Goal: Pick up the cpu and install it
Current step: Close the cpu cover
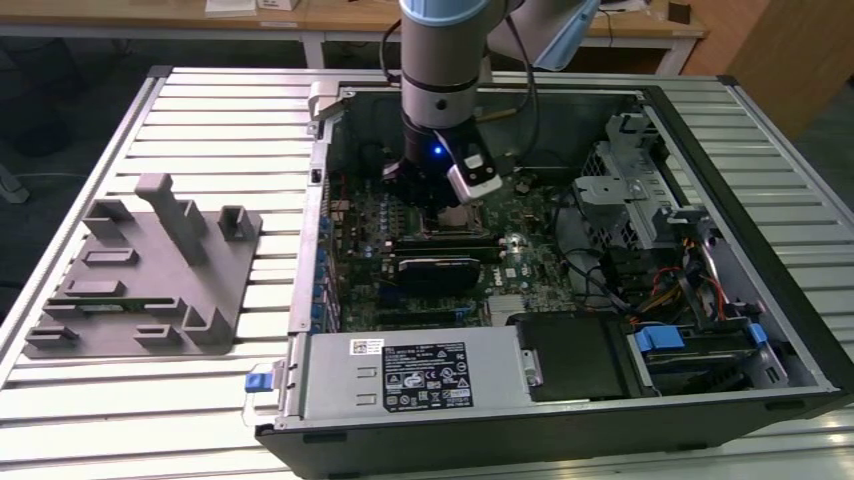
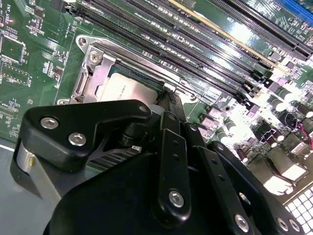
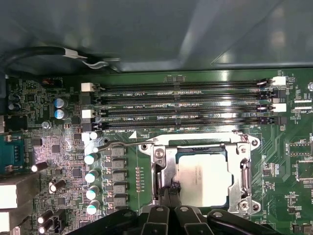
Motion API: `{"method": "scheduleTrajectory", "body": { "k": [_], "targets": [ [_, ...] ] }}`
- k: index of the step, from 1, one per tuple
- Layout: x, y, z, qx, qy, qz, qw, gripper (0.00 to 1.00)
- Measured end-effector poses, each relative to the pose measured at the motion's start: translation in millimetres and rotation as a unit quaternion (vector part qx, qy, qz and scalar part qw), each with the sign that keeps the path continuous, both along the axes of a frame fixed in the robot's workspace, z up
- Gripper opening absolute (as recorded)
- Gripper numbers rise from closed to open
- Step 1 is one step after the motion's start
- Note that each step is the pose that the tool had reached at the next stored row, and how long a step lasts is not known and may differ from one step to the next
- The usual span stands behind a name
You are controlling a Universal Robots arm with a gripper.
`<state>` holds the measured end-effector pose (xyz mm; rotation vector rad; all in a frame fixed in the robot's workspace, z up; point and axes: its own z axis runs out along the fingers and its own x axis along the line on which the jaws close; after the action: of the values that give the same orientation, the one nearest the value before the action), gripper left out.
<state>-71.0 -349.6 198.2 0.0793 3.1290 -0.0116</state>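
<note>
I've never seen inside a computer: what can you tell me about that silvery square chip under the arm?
The cpu, a flat square chip with a silvery-white metal top and faint print, lies inside the metal socket frame on the green motherboard, beside the memory slots. The black gripper sits at one edge; contact is unclear.

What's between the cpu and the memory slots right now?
In the first wrist view, the top edge of the metal socket frame runs between the cpu and the memory slots.
</note>
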Motion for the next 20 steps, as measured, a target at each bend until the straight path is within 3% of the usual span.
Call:
{"method": "scheduleTrajectory", "body": {
  "k": [5, 13, 20],
  "targets": [
    [-0.6, 1.3, 0.0, 0.0, 0.0, 0.0, 1.0, 0.11],
    [-0.6, 7.1, -0.1, 0.0, 0.0, 0.0, 1.0, 0.11],
    [-0.5, 7.7, 0.1, 0.0002, 0.0, 0.0, 1.0, 0.11]
  ]
}}
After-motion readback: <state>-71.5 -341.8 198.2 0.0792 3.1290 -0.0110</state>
